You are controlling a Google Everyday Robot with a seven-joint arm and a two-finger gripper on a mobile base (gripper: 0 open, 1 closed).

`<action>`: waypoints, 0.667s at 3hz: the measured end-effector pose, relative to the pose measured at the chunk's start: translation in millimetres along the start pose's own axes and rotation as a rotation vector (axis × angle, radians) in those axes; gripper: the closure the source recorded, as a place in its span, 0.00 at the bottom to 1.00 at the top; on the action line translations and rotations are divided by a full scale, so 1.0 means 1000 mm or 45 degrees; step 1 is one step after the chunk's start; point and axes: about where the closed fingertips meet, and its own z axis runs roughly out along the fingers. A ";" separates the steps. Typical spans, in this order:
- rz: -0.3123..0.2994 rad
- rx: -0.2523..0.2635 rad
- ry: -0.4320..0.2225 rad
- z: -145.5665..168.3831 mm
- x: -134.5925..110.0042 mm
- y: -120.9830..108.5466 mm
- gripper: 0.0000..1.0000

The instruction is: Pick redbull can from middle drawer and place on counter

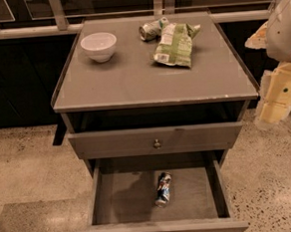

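Gripper (278,96): hangs right of the cabinet beside the counter (133,81) edge; it is open.
Middle drawer (119,202): one, pulled out, likely to give reach from above. Redbull can (163,188): one, lying on its side mid-floor, well apart from the gripper, so the pick is judged not begun. Counter stock: one white bowl (98,45), one dented can (151,30), one green snack bag (174,45); the front half is the likely set-down spot.

I log, from my gripper (277,101) at the cabinet's right: down-left, middle drawer (217,193) open-topped, only redbull can (163,188) inside; leftward, counter (133,84) front free, bowl (98,45) and green bag (174,45) farther back.
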 end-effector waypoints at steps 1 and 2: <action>0.000 0.000 0.000 0.000 0.000 0.000 0.00; 0.017 0.095 -0.012 0.000 -0.003 -0.002 0.00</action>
